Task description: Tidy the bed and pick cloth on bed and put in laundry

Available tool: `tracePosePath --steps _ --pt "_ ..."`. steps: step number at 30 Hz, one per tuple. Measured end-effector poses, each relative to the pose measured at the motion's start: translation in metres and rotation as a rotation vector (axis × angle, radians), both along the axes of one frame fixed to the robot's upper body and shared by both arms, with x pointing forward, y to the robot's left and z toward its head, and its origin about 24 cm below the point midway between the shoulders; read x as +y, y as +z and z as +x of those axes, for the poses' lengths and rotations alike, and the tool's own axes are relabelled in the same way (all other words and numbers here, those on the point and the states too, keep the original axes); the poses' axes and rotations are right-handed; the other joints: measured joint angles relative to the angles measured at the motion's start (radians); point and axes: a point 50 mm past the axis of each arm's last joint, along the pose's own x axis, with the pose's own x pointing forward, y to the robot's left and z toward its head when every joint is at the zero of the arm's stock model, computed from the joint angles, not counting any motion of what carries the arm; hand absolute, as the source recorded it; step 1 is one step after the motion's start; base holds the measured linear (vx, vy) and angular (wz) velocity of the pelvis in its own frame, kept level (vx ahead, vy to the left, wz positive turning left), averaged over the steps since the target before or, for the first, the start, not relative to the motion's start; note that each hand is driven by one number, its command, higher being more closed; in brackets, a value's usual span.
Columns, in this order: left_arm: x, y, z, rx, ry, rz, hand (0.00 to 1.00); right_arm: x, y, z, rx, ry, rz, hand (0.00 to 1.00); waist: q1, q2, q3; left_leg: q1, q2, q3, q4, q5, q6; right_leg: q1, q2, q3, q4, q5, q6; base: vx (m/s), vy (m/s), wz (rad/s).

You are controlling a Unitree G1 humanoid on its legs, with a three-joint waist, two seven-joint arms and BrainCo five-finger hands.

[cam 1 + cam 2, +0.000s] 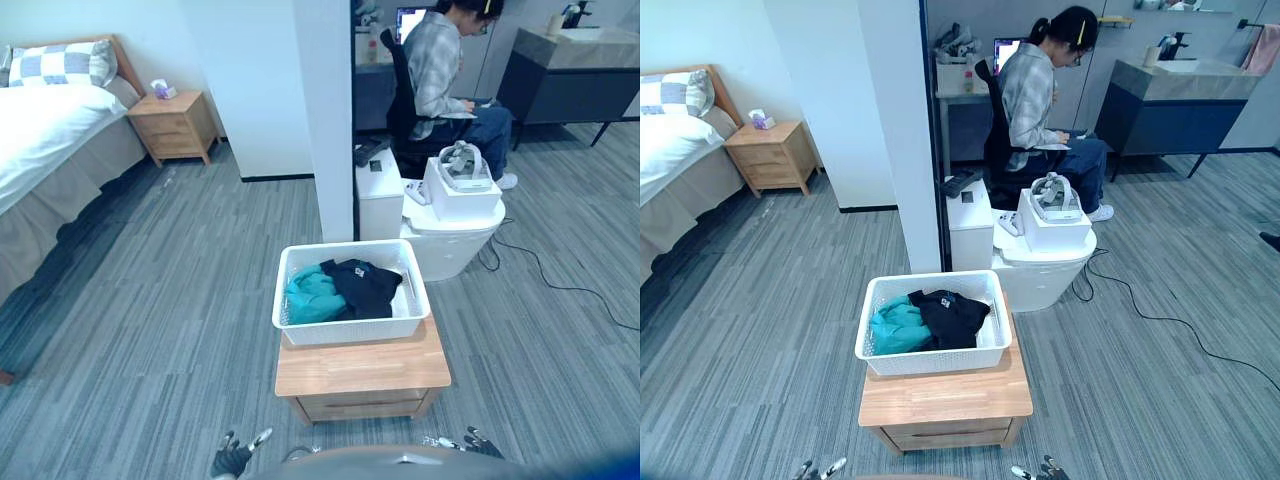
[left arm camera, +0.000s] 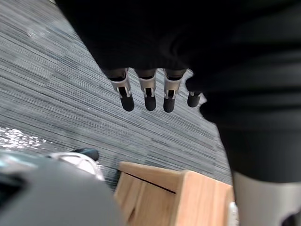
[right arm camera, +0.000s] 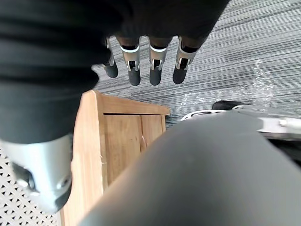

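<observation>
Laundry basket (image 1: 350, 332) sits on the far part of a low wood surface (image 1: 362, 372) right in front of the robot, prob. put there so cloth can be dropped in from standing height w/o bending to the floor. Inside it: teal cloth (image 1: 312, 295) on the robot's left side, black cloth (image 1: 362, 285) beside it and partly lapping over it, both lying below the rim, nothing spilling out. Bed (image 1: 40, 120) is well apart, far off to the left, white cover looks smooth on the part in view, checked pillow (image 1: 60, 62) propped at the headboard. No loose cloth visible on that part, but the rest of the bed is cut off, so can't say it's fully cleared. Left hand (image 1: 232, 460) and right hand (image 1: 472, 442) hang low at the near edge, either side of the surface and short of its front. Wrist views show the fingers (image 2: 148, 96) of each hand straight, pointing down at the floor, slightly apart, holding nothing. So the cloth is in the basket, not in either hand, up and ahead of the fingers w/ the surface's front edge between. My read: drop-off step looks done, left arm still moving. If more cloth is left on the bed, next move needs a turn and walk to the left. Person (image 1: 440, 70) sits at a desk behind the pillar, well clear of the route.
</observation>
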Motion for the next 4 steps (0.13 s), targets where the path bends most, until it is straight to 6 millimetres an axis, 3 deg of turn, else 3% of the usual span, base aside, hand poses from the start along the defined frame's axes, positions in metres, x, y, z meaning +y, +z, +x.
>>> tracePosePath --steps 4 --pt "-0.0004 -0.0017 -0.0004 0.039 -0.049 -0.005 0.0 0.0 -0.0013 -0.0013 0.013 -0.001 0.001 0.0 -0.001 -0.001 -0.009 0.002 0.0 0.003 0.0 -0.003 -0.005 0.0 0.002 0.0 0.0 -0.003 0.0 0.04 -0.007 -0.03"
